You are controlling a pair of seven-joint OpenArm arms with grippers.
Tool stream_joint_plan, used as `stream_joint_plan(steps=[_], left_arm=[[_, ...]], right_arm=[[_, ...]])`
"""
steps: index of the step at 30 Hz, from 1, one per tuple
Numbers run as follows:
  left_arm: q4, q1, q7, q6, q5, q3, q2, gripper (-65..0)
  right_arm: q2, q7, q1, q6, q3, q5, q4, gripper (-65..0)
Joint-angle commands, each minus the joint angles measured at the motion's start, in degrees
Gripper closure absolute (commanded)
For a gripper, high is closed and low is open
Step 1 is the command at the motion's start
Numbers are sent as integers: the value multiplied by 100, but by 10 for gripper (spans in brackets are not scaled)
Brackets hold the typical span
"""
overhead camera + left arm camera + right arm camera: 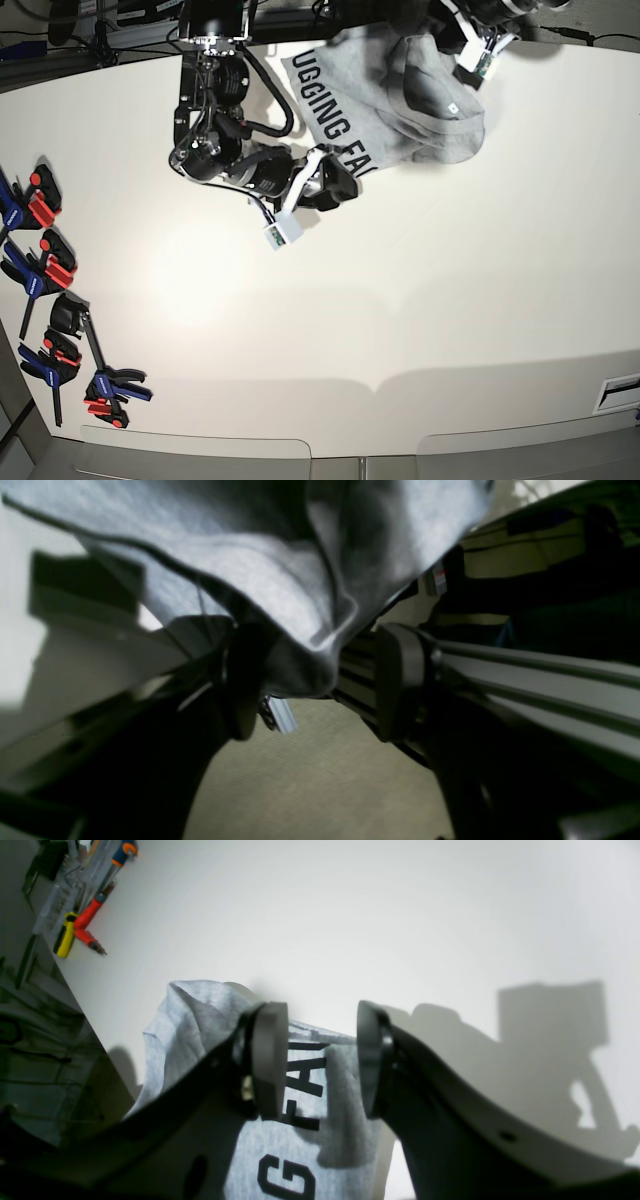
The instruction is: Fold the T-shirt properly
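The T-shirt (385,90) lies bunched at the table's (400,320) far edge, lettering up; my right gripper (315,1060) hovers parted over its printed edge, gripping nothing; my left gripper (310,680) stands wide, a fold between its jaws; I should pinch single layers and spread it flat.

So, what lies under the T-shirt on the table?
On the near side of the T-shirt only bare white table shows. A folded-over grey layer covers part of the lettering, and whatever lies beneath the cloth is hidden.
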Motion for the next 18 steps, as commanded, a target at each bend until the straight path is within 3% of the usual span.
stream_joint_plan(steps=[1,3,5,9,15,18], left_arm=[[2,35,-50,-13,-44,2,-17,-320],[-136,33,-74,-15,-39,2,-17,-305],[-229,35,-179,-15,-37,0,-17,-236],[-249,24,-337,-17,17,-4,-17,0],[-249,-48,-258,4,479,-7,-20,0],[-249,-44,-107,275,750,-15,-20,0]], right_arm=[[-15,136,92,20,-4,149,90,-212],[-15,136,92,20,-4,149,90,-212],[-15,136,92,22,-4,149,90,-212],[-15,136,92,20,-4,149,90,-212],[-15,133,92,22,-4,146,90,-212],[-13,133,92,20,-4,146,90,-212]])
